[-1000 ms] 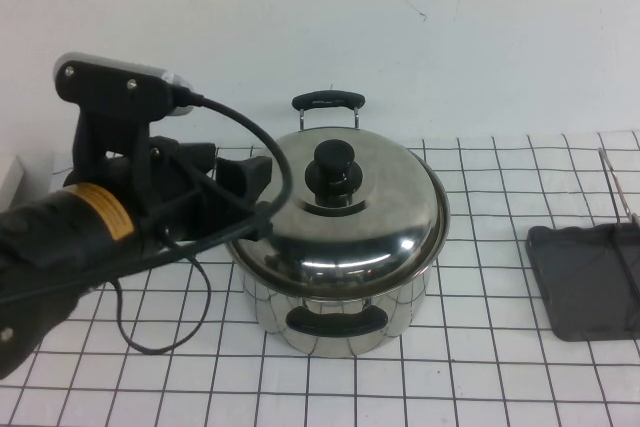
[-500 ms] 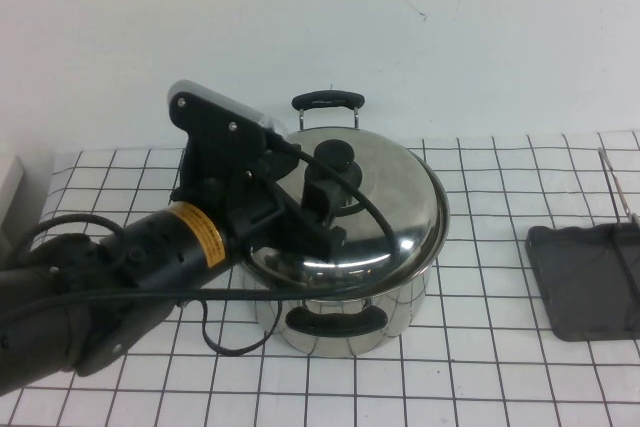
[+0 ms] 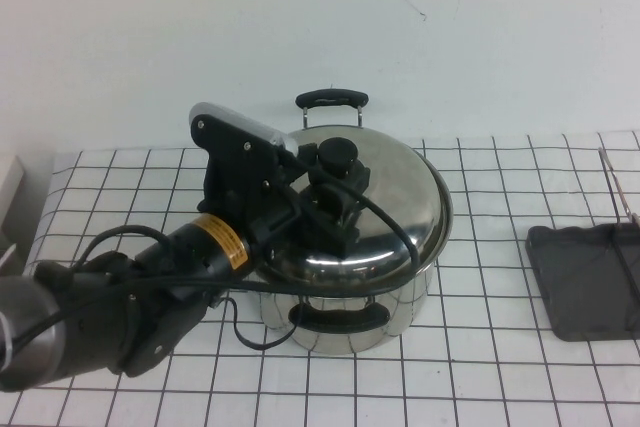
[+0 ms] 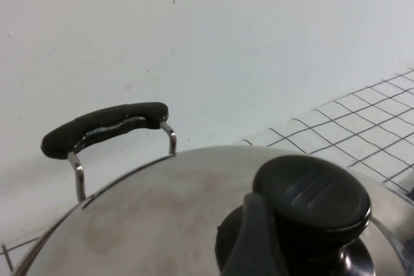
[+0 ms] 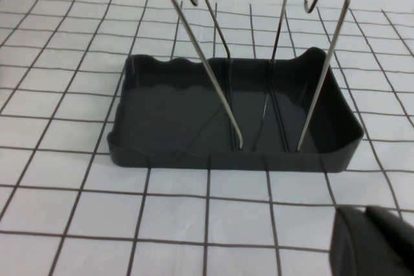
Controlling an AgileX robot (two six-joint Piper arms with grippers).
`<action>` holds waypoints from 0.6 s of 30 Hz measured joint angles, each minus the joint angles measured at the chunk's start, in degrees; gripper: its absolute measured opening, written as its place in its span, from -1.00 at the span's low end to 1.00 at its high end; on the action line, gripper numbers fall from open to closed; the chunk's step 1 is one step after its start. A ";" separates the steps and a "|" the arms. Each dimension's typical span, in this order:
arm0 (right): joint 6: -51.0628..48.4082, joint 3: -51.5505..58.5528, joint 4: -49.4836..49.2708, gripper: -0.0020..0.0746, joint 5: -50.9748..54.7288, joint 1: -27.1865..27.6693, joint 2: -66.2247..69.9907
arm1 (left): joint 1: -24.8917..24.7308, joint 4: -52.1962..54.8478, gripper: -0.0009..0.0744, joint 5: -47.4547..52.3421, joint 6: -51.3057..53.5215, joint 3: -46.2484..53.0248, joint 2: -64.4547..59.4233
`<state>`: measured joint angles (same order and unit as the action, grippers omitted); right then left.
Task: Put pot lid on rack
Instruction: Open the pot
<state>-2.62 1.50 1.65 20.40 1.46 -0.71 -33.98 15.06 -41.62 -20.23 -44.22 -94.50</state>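
While the mirror-bright, shallow-domed pot lid [image 3: 385, 202] sits on the steel pot [image 3: 345, 322] at desk centre, the left gripper [image 3: 335, 197] reaches over it from 8 o'clock, matte black fingers [image 4: 255, 240] set about the round ribbed knob [image 3: 337, 157], one finger touching its side; full closure cannot be told. Pot's black far handle [image 4: 103, 124] arches on wire posts. Rack [image 5: 259, 50], thin bent steel rods on a dark grey tray with a wavy rim, lies at 3 o'clock on the gridded desk [image 3: 490, 377]. Right gripper [image 5: 375, 244] shows only a dark edge just beside the rack.
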 joint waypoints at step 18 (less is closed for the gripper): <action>0.00 0.00 0.00 -0.95 0.00 0.00 0.00 | 0.00 -8.45 0.31 -8.92 7.86 0.00 -4.02</action>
<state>-2.62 1.50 1.65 20.40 1.46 -0.71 -33.98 6.61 -50.54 -12.38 -44.22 -98.53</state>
